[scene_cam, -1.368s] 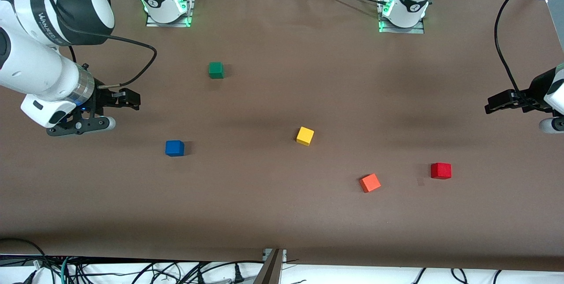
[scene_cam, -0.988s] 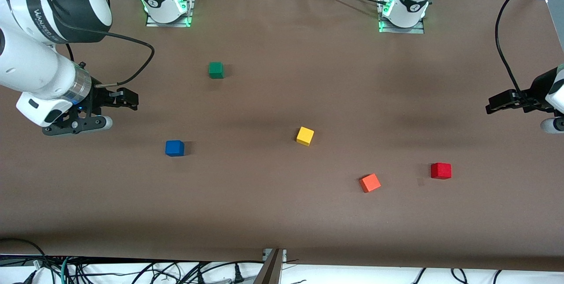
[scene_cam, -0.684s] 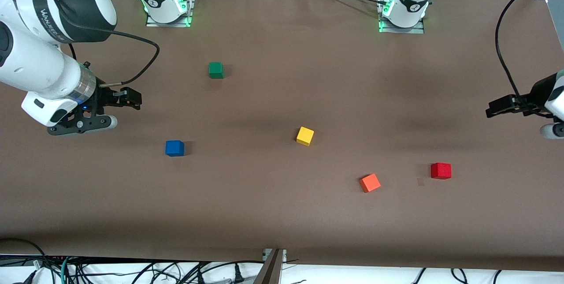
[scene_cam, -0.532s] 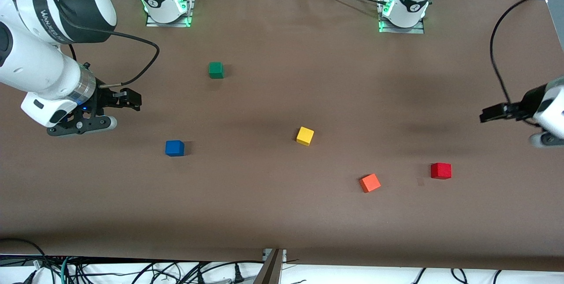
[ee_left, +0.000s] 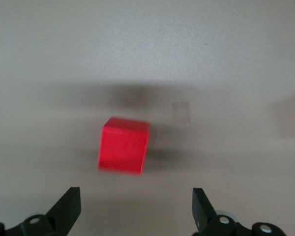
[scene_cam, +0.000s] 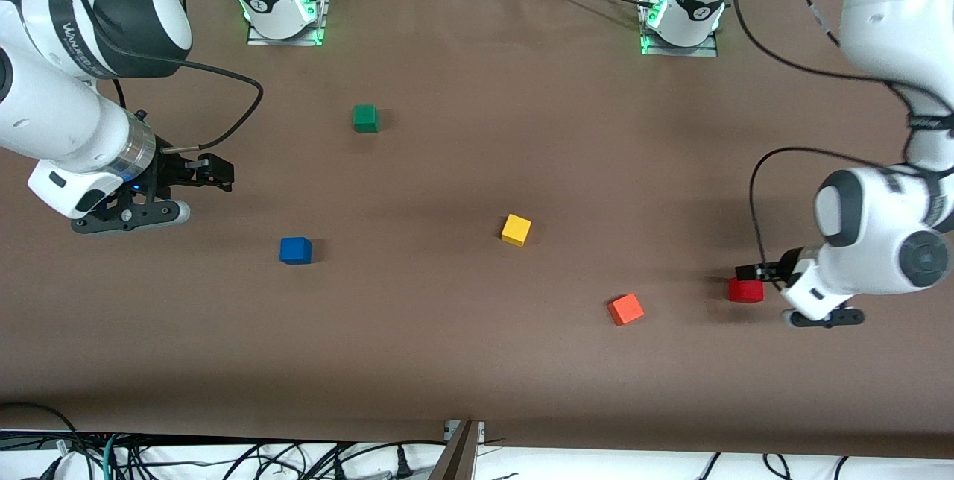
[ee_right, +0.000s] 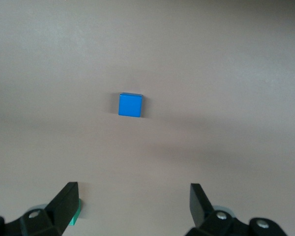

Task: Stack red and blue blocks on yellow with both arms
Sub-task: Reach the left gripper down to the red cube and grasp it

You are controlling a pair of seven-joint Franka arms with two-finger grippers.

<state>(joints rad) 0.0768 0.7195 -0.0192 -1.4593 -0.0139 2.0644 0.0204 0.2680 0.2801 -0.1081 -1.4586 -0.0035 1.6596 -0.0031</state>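
While both arms are out over the brown table (scene_cam: 477, 361), every cube lies loose on it, none stacked.

Left gripper: the left gripper (scene_cam: 747, 272) is low at the left arm's end of the table, its tip at the red block's upper edge in the front view. Fingers (ee_left: 69, 206) spread wide apart, nothing between them.

Red block: the red block (scene_cam: 746, 291) sits on the table; in the left wrist view (ee_left: 123, 145) it lies ahead of the open fingertips, off centre toward one finger, not yet between them. Whether the gripper touches it cannot be told.

Right gripper: the right gripper (scene_cam: 215, 173) hangs over bare table at the right arm's end, fingers (ee_right: 66, 201) wide apart and empty.

Blue block: the blue block (scene_cam: 296, 250) lies on the table well apart from the right gripper, nearer the front camera; in the right wrist view (ee_right: 130, 105) it shows ahead of the fingertips, roughly centred.

Yellow cube: the yellow cube (scene_cam: 516, 230) rests mid-table between the blue and red blocks.

Others: an orange cube (scene_cam: 626, 309) lies near the red block; a green cube (scene_cam: 365, 118) sits farther from the front camera.
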